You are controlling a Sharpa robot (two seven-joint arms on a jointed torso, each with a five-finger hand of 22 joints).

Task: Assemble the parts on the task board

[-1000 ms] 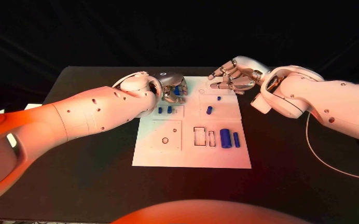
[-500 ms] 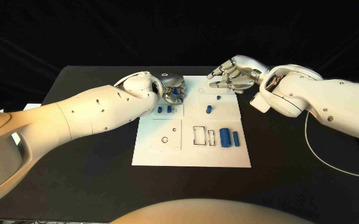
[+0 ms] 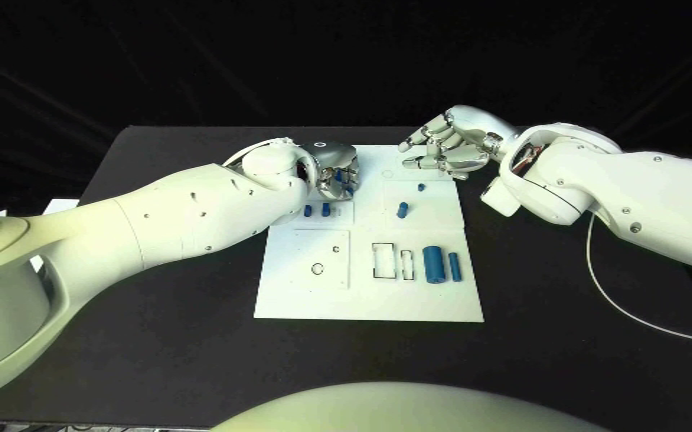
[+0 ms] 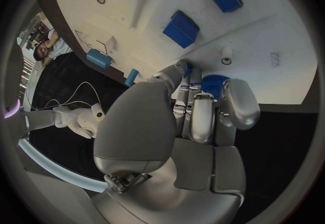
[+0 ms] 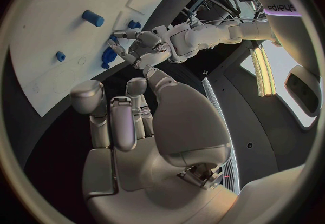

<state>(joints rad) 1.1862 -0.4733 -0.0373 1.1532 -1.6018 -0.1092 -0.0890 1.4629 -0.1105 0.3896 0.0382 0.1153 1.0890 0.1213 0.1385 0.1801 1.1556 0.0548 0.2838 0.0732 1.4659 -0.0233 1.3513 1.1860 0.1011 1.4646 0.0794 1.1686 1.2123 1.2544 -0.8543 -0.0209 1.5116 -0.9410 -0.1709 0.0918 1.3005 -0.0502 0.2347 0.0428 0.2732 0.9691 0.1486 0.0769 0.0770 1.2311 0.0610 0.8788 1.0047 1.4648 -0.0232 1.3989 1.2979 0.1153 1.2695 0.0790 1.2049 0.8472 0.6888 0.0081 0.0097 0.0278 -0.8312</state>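
Left hand (image 3: 332, 170) at the board's (image 3: 368, 302) far left corner, fingers closed round a blue part (image 4: 214, 83) just above the surface. Right hand (image 3: 450, 149) hovers over the far right edge, fingers curled, holding nothing. Other parts (image 3: 443, 266) lie on the board.

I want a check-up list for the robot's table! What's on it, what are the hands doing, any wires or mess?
Surface: black table, bare parts look clean.
Job's things: white task board in the middle; blue parts lie on it, more near the left hand.
Clutter: nothing seen.
Hands: left hand pinches a blue piece over the board's far left corner; right hand hovers at the far edge, fingers curled, holding nothing.
Cables: thin white cable on the table by the right arm.
Surroundings: dark backdrop.
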